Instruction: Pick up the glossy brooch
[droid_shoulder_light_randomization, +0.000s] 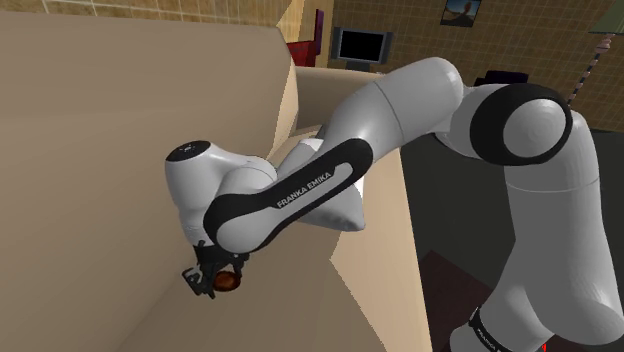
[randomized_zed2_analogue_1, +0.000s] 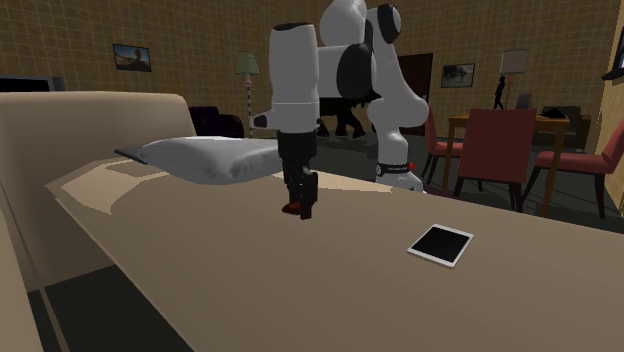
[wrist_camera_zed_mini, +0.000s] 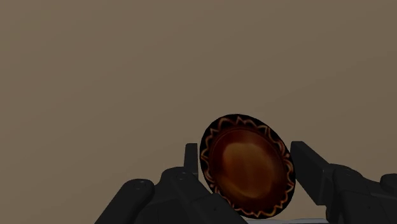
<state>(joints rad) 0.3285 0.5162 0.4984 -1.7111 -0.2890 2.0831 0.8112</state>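
Brooch: one, oval, glossy red-brown centre, dark rim with a thin orange zigzag line. It is being clasped between the two black fingers of the gripper, which is closed on its edges. Its broad face is being turned toward the wrist camera. Its long axis is being held at a slant to the line between the fingers, neither along it nor square to it. In the second exterior view it is being seen as a small red patch at the gripper tip, just over the tan surface; contact with the surface cannot be told.

Surface: broad, plain tan, cushioned, with a raised tan back being shown at the shoulder view's left.

Also on the surface, counted: one white pillow lying far and to the second exterior view's left of the gripper; one dark-screened tablet lying flat, well apart to that view's right.

Room: brown tiled-pattern walls; two framed pictures; two lamps; one table with at least two red chairs, far right.
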